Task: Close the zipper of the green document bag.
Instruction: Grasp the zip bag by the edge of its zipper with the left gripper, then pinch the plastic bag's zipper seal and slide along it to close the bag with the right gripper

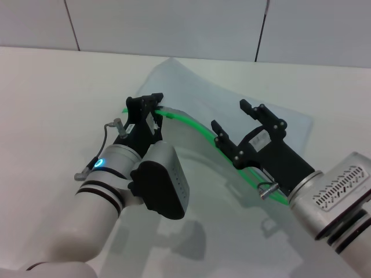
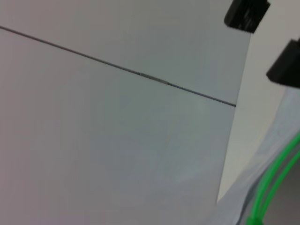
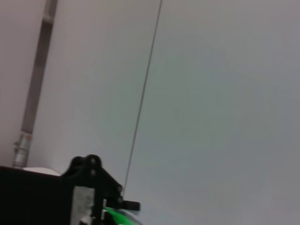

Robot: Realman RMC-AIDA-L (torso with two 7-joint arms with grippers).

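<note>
While the left gripper [image 1: 152, 104] pinched the zipper [image 1: 194, 128] at centre frame, the right gripper [image 1: 236, 123] hovered spread over the green document bag [image 1: 191, 87]; sliding looked next.

You've got one green document bag [image 1: 191, 87] on the surface [image 1: 52, 92], and that's the only loose item out there. One zipper [image 1: 197, 130] runs along it, a single green strip. Two hands are in play: one left hand [image 1: 152, 104], one right hand [image 1: 235, 119]. Behind the surface's far edge, count three wall panels [image 1: 168, 26].
</note>
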